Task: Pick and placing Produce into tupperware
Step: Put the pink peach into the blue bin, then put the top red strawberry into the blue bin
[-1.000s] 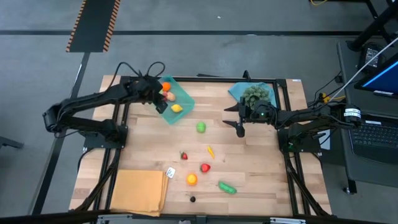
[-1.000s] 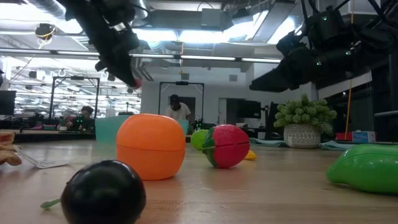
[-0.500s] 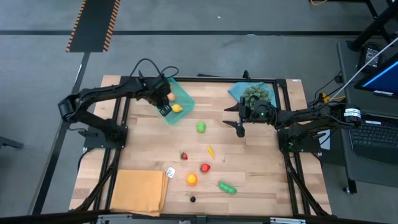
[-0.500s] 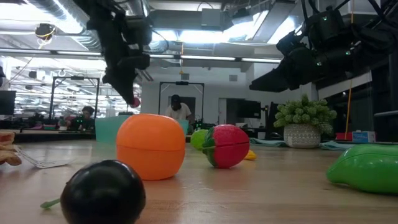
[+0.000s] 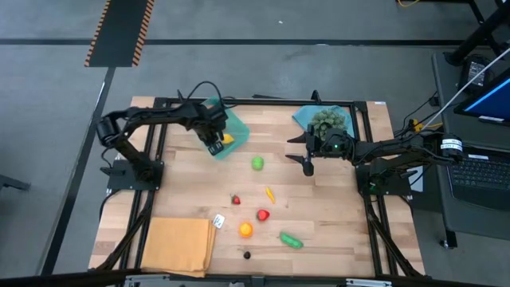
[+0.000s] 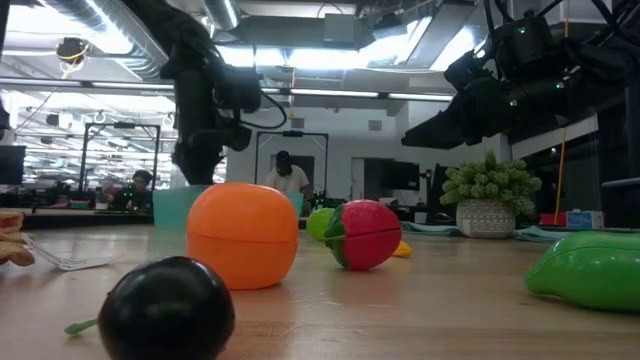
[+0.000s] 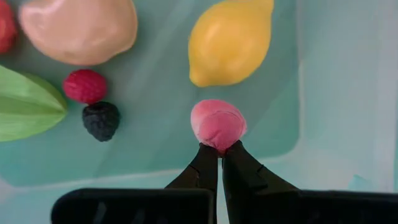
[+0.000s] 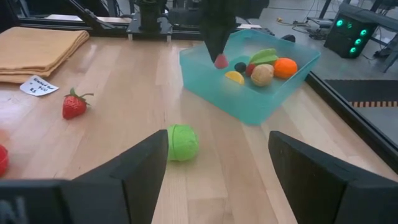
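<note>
Just then, the left gripper [image 7: 220, 148] pinched a small pink rounded toy fruit [image 7: 217, 123] by its edge over the translucent teal plastic tray [image 7: 336, 81].
Light, hard and probably slippery, it looked liable to slip from such a tip hold; the right gripper [image 5: 307, 159] waited spread just right of the table's middle.

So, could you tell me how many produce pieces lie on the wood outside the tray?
7, mid-table: green ball nearest the tray, strawberry, yellow-orange piece, red piece, orange, green pod, dark berry at the front edge. Others may be hidden.

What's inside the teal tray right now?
Inside the translucent teal plastic tray: a yellow lemon, a beige rounded piece, a raspberry, a blackberry, a green leaf, an orange fruit. The left gripper holds a pink piece there; beneath it is hidden.
</note>
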You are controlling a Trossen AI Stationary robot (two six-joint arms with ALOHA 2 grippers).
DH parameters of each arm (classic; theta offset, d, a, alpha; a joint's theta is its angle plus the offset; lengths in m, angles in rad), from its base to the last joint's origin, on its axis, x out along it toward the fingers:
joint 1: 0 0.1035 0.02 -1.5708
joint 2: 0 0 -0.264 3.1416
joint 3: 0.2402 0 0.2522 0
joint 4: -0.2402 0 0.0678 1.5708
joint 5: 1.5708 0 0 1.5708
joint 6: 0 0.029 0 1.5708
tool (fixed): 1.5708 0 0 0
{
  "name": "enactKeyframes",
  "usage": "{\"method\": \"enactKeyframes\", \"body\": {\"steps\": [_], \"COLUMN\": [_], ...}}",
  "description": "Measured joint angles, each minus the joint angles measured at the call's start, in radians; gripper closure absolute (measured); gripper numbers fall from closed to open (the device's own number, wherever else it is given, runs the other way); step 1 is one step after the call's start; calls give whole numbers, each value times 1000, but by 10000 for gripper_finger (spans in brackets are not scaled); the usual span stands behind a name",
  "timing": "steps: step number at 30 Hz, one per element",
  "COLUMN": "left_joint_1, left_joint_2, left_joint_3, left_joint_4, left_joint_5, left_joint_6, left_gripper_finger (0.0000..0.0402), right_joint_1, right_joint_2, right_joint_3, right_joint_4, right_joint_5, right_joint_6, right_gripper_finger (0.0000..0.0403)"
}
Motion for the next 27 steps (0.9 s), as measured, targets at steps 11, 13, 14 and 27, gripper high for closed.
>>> {"method": "enactKeyframes", "body": {"steps": [11,13,14,27], "left_joint_1": [-9,-17,-21,-31], "left_joint_2": [16,16,16,-22], "left_joint_3": [0,0,0,230], "left_joint_4": [25,25,26,-149], "left_joint_5": [5,5,5,5], "left_joint_6": [53,80,89,139], "left_gripper_finger": [361,346,337,273], "right_joint_1": [0,0,0,0], "right_joint_2": [0,0,0,0], "right_joint_3": [0,0,0,0], "right_joint_4": [0,0,0,0], "right_joint_5": [0,0,0,0], "right_joint_6": [0,0,0,16], "right_gripper_finger": [123,123,123,123]}}
